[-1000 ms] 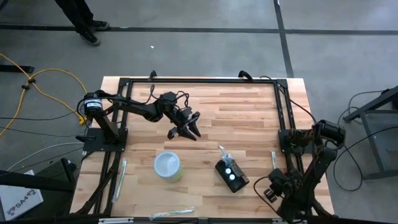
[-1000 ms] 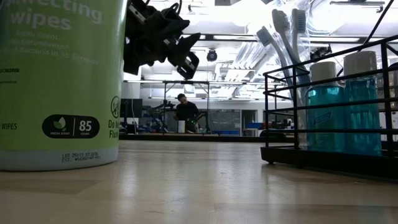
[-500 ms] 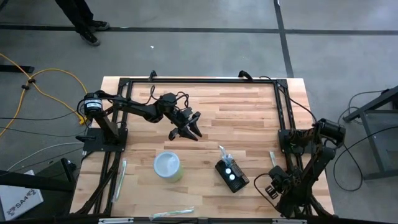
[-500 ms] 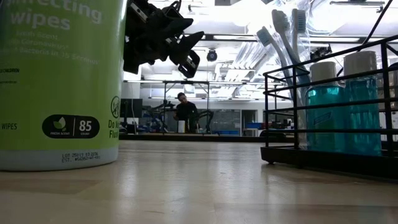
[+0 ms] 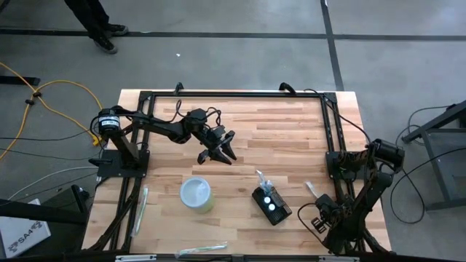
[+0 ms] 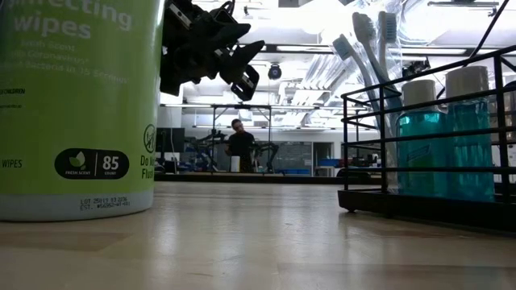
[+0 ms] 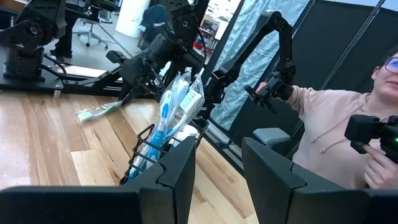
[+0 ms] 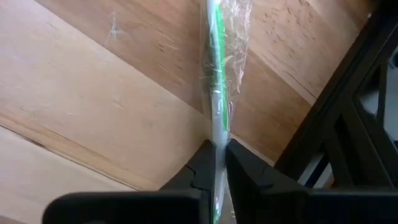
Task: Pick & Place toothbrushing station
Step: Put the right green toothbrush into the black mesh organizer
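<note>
The toothbrushing station [image 5: 271,204], a black holder with blue bottles and toothbrushes standing in it, rests on the wood between the arms; it also shows as the station [image 6: 427,137] and the station [image 7: 163,134]. My right gripper [image 5: 319,203] is at the table's right, pointing down, shut on a wrapped green-and-white toothbrush [image 8: 217,68]. My left gripper [image 5: 219,153] hovers open above the table's middle, left of and beyond the station; nothing is between its fingers [image 7: 180,171]. My right gripper pinches the wrapped toothbrush near one end [image 8: 217,138] between its two fingertips, coming from above with the fingers across it. The rest of the brush runs away from the fingers close over the wood; whether it is lifted clear I cannot tell.
A green wipes canister with a pale lid [image 5: 196,194] stands left of the station. More wrapped toothbrushes lie at the left edge [image 5: 143,201] and the near edge [image 5: 201,249]. A black frame [image 5: 329,124] rims the table. A person [image 7: 348,130] sits beyond it.
The wrapped toothbrush beside my right gripper has turned: it lay straight toward the far edge, and now its far end slants toward the table's left.
</note>
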`<state>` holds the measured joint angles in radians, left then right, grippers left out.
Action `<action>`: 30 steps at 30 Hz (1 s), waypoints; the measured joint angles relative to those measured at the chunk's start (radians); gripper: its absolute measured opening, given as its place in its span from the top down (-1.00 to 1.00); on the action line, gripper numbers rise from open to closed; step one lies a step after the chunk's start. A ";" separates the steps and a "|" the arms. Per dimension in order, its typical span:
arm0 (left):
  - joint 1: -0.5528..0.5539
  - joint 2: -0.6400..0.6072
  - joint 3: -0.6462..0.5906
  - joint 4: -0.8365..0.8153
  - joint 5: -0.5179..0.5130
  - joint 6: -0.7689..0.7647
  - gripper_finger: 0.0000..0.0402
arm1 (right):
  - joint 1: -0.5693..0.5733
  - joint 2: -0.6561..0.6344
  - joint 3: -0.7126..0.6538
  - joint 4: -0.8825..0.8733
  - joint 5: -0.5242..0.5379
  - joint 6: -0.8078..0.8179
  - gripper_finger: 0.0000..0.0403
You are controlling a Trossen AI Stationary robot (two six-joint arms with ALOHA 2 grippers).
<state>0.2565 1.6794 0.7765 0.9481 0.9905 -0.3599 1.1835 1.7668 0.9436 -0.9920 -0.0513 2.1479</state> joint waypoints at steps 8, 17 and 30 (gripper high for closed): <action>0.000 0.000 0.000 0.000 0.000 0.000 0.36 | -0.001 0.000 0.001 -0.001 0.005 0.003 0.95; 0.000 0.000 0.000 0.000 0.001 0.000 0.36 | 0.002 -0.047 0.002 -0.021 0.096 0.074 0.96; 0.000 0.000 0.000 0.000 0.000 0.000 0.36 | -0.004 -0.128 0.007 -0.025 0.330 0.100 0.96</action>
<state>0.2569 1.6794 0.7765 0.9478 0.9910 -0.3595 1.1797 1.6392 0.9509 -1.0174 0.2790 2.2482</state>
